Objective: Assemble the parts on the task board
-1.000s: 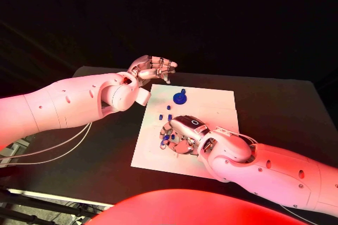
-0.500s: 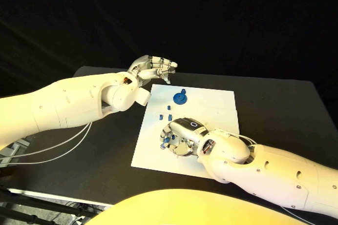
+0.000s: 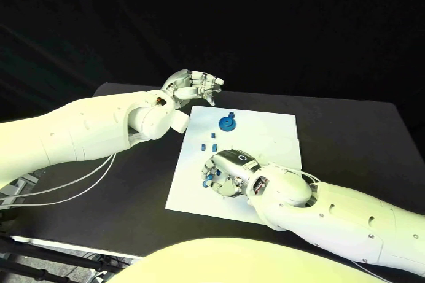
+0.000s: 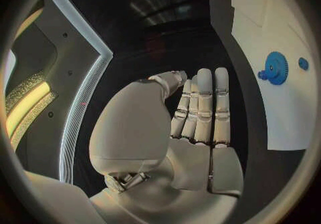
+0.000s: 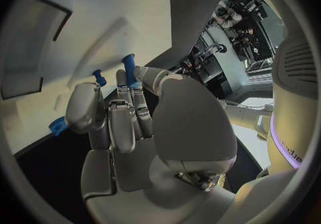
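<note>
The white task board [image 3: 266,132] lies in the middle of the black table. A blue gear [image 3: 226,123] [image 4: 275,68] sits near its far edge, with small blue pegs [image 3: 212,135] just nearer. My right hand [image 3: 228,172] is held above the board's near left part, near several blue pieces [image 3: 206,185]. In the right wrist view its thumb and a fingertip [image 5: 124,86] pinch an upright blue peg [image 5: 128,67]; another peg [image 5: 99,78] stands beside it. My left hand [image 3: 193,85] [image 4: 194,122] hangs raised beyond the board's far left corner, fingers straight, holding nothing.
The black table [image 3: 354,135] stretches to the right of the board and along its left side. My left forearm [image 3: 97,126] lies over the table's left part. A rectangular outline [image 5: 40,47] marks the board's surface past my right hand.
My right hand has barely moved above the board. The left hand has stayed where it was.
</note>
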Robot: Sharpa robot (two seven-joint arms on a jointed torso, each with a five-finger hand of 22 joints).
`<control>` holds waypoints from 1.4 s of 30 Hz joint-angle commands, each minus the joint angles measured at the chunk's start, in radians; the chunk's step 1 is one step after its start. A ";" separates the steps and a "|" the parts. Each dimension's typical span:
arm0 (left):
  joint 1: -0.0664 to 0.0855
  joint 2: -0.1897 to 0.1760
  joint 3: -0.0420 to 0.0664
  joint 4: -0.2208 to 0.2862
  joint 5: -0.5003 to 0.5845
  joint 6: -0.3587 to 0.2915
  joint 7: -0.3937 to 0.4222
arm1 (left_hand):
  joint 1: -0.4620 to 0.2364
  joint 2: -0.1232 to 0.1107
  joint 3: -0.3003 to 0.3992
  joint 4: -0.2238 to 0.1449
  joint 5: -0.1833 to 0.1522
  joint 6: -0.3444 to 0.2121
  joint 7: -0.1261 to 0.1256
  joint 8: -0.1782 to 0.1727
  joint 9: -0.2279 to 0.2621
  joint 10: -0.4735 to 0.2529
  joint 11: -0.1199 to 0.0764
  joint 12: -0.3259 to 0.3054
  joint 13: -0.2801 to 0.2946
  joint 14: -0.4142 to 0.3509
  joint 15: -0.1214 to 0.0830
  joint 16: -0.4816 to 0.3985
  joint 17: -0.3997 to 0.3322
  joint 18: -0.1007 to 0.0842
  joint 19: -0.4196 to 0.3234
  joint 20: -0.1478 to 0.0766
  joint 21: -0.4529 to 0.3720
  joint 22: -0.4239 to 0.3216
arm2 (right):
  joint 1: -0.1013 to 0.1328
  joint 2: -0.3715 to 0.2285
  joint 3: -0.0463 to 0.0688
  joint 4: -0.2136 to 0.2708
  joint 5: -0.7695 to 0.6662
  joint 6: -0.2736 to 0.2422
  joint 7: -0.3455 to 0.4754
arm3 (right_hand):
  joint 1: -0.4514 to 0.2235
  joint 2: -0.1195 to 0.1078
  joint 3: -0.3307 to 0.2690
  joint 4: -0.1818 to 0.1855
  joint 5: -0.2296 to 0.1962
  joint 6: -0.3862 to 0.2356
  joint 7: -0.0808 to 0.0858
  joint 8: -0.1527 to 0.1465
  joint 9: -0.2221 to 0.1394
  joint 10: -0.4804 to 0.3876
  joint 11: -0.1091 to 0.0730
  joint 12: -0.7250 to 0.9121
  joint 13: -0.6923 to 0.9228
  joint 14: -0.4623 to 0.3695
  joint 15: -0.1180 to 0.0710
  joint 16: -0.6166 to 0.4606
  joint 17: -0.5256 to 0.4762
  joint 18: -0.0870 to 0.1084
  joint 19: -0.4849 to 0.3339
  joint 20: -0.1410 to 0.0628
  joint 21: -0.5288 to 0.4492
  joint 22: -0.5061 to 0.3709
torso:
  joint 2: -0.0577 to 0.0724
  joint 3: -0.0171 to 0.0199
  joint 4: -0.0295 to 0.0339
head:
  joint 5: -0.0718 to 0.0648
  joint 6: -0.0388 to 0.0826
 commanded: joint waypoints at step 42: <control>0.001 0.000 0.001 -0.004 -0.013 0.018 0.004 | -0.006 0.001 -0.005 0.001 0.000 -0.004 -0.001 -0.001 -0.001 -0.007 0.001 -0.002 -0.002 -0.004 0.005 -0.004 -0.001 0.013 -0.001 0.006 -0.005 -0.002 | 0.003 -0.142 0.012 0.132 0.101 -0.163 0.031 | -0.077 -0.062 -0.144 -0.045 0.003 -0.210 0.041 -0.038 0.005 -0.224 -0.008 0.056 0.006 0.012 0.041 -0.049 -0.107 0.020 -0.068 0.040 -0.226 0.051 | -0.004 -0.0005 -0.0032 | -0.020 0.002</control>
